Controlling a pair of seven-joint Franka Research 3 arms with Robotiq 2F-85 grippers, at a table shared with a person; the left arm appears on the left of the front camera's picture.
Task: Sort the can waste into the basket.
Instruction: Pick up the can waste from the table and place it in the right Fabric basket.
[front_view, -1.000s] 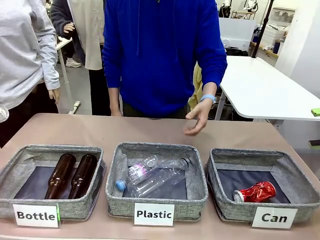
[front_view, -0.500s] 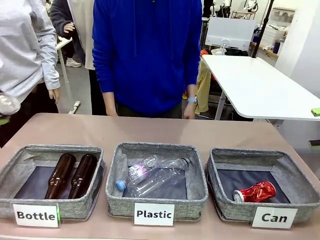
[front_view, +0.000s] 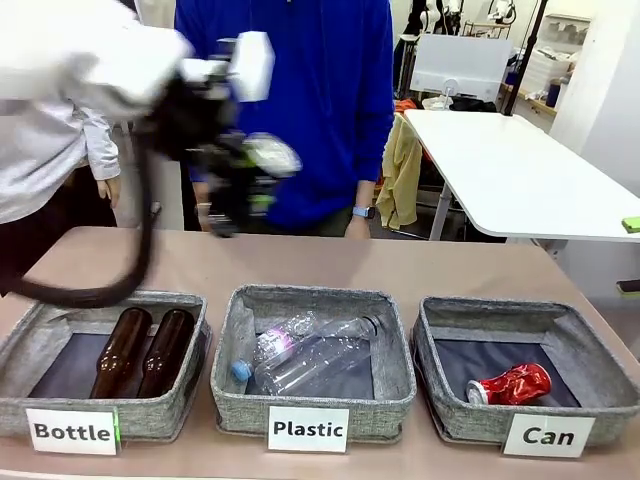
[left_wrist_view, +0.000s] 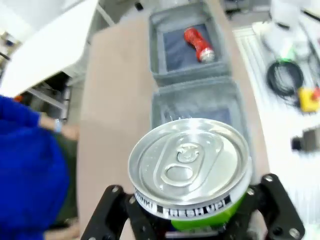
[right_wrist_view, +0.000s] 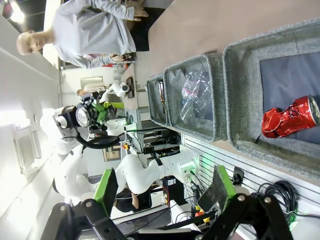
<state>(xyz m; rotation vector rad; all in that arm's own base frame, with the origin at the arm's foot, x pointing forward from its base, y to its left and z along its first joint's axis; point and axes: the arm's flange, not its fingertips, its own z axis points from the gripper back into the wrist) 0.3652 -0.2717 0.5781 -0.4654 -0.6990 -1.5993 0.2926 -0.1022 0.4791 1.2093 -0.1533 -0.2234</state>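
Observation:
My left gripper (front_view: 243, 188) hangs blurred above the table's far edge, over the left and middle baskets, shut on a green drink can (front_view: 272, 156). In the left wrist view the can's silver top (left_wrist_view: 190, 162) sits between the black fingers (left_wrist_view: 107, 215) of the left gripper (left_wrist_view: 192, 222). The grey basket (front_view: 497, 308) labelled "Can" stands at the front right and holds a crushed red can (front_view: 510, 384). That basket (left_wrist_view: 177, 75) with its red can (left_wrist_view: 198, 44) lies far below the held can. My right gripper (right_wrist_view: 162, 195) is open and holds nothing, off to the side of the Can basket (right_wrist_view: 240, 90).
A "Plastic" basket (front_view: 312, 300) with clear bottles stands in the middle, and a "Bottle" basket (front_view: 110, 298) with two brown bottles at the left. A person in a blue top (front_view: 320, 110) stands at the far edge. A white table (front_view: 520, 170) is behind on the right.
My left arm has swung in from the left with the green can. The person in blue has drawn the hand back from over the table and lowered it.

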